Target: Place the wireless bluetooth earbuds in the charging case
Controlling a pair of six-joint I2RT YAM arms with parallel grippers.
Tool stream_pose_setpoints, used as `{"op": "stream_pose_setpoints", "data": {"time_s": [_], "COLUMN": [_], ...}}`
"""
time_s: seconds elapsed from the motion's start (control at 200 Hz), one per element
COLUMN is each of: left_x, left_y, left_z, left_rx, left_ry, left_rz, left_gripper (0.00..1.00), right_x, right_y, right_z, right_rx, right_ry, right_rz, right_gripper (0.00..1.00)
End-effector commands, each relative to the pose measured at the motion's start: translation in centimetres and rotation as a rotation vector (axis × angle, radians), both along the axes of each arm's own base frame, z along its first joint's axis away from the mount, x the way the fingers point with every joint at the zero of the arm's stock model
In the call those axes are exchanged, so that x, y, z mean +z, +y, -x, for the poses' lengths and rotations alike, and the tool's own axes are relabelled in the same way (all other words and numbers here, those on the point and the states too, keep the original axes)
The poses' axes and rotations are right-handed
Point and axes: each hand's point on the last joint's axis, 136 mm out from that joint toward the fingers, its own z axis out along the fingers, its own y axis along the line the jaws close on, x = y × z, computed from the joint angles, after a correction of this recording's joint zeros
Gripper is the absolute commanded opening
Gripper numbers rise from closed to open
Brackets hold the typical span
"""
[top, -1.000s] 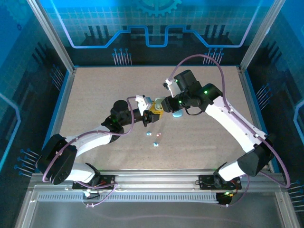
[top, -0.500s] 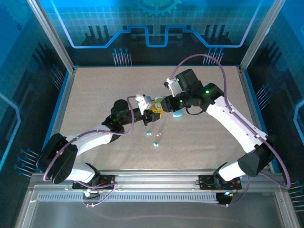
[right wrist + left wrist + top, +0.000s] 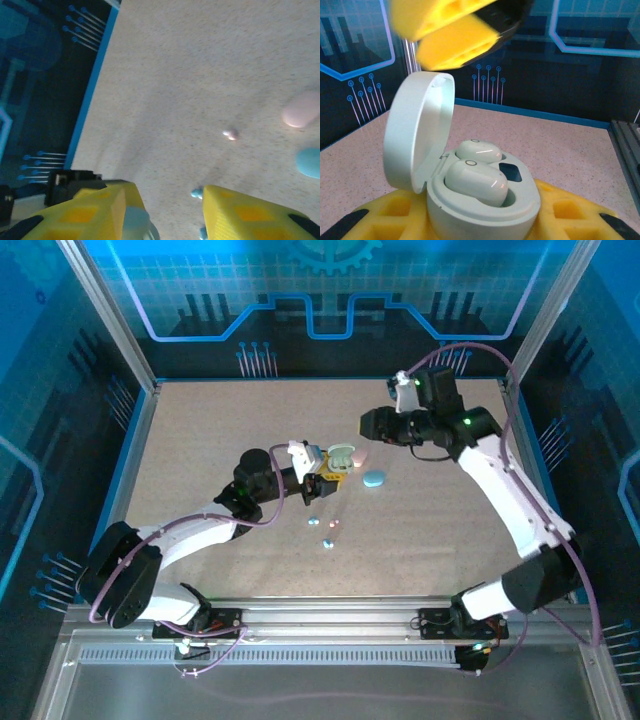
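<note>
Left jaws clamp the pale green charging case (image 3: 485, 205) at the middle of the surface (image 3: 200, 430), lid up, two seated earbuds (image 3: 475, 182) inside. The case's base is cut off in the left wrist view, and from above its contents are too small to read. Three loose earbuds (image 3: 327, 542) lie toward the near edge. The right jaws, at the case a second ago, have drawn back toward the far right corner and stand apart, empty.
</note>
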Motion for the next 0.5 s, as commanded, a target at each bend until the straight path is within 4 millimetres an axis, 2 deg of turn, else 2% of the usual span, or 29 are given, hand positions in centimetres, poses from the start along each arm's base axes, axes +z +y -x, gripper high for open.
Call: {"op": "stream_pose_setpoints", "data": {"time_s": [0.0, 0.145, 0.495], "left_x": [2.7, 3.0, 3.7], "left_y": [-0.2, -0.1, 0.3], "left_z": [0.8, 0.7, 0.0], "left_rx": [-0.032, -0.02, 0.03], "left_ry": [-0.077, -0.077, -0.078], "left_rz": [0.024, 0.04, 0.066], "left_gripper": [0.31, 0.31, 0.31], "right_x": [0.6, -1.2, -2.0], "right_y": [2.8, 3.9, 3.8], "right_z": [0.6, 1.1, 4.0], "right_rx": [0.103, 0.156, 0.24], "right_ry": [0.095, 0.16, 0.183], "right_rz": [-0.096, -0.085, -0.103], "right_gripper": [0.47, 0.47, 0.48]}}
